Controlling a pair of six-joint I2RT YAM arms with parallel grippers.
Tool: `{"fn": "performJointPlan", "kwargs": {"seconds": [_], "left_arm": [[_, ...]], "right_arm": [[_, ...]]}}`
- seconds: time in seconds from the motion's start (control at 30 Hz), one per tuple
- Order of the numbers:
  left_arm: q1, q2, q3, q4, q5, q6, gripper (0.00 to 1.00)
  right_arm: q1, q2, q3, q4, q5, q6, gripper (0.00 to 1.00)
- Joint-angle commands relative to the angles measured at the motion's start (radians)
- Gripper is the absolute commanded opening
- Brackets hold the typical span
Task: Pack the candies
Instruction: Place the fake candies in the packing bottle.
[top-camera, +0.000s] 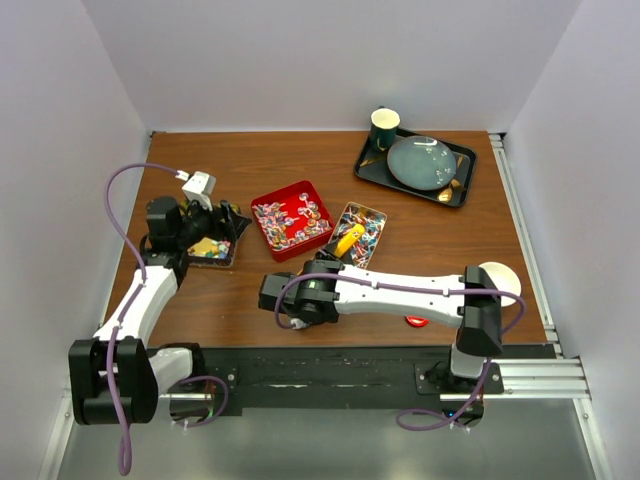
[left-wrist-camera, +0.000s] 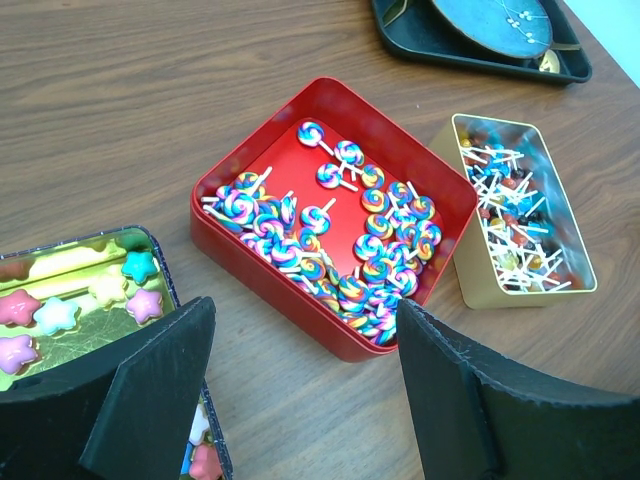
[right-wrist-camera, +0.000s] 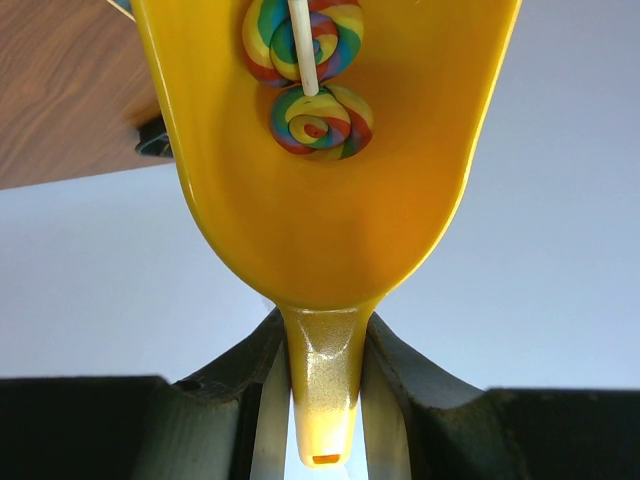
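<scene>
Candies (left-wrist-camera: 330, 250) all over this table! Swirl lollipops are heaped in the red tin (left-wrist-camera: 415, 155), with plain ball-headed ones tangled in the gold tin (left-wrist-camera: 478, 275) just beside it, too jumbled to count. Star sweets (left-wrist-camera: 57, 313) sit in the gold-lined tin (left-wrist-camera: 80, 238) on the left, half hidden behind the left gripper (left-wrist-camera: 300, 335), whose fingers stand wide apart with nothing between them. The right gripper (right-wrist-camera: 322, 385) is clamped on the handle of a yellow scoop (right-wrist-camera: 320, 230). Two lollipops (right-wrist-camera: 320, 122) lie in it, the upper one cut off by the frame, and the scoop's mouth is out of shot.
</scene>
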Motion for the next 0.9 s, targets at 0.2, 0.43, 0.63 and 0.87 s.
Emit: {"fn": "performJointPlan", "kwargs": {"seconds": [0.2,0.43,0.63,0.87], "left_arm": [[0.004,-0.050,-0.022,0.041,0.002,-0.011,0.78],[0.013,-0.087,-0.037,0.028,-0.001,-0.006,0.78],[0.013,-0.098,-0.036,0.030,-0.009,-0.014,0.78],[0.012,-0.113,-0.039,0.030,-0.009,-0.017,0.79]], "right_arm": [[0.048,-0.003,0.020,-0.268,0.139,-0.067,0.00],[0.054,-0.020,-0.035,-0.266,0.162,-0.059,0.00],[0.057,-0.036,-0.044,-0.266,0.211,-0.064,0.00],[0.065,-0.028,-0.027,-0.266,0.229,-0.067,0.00]]}}
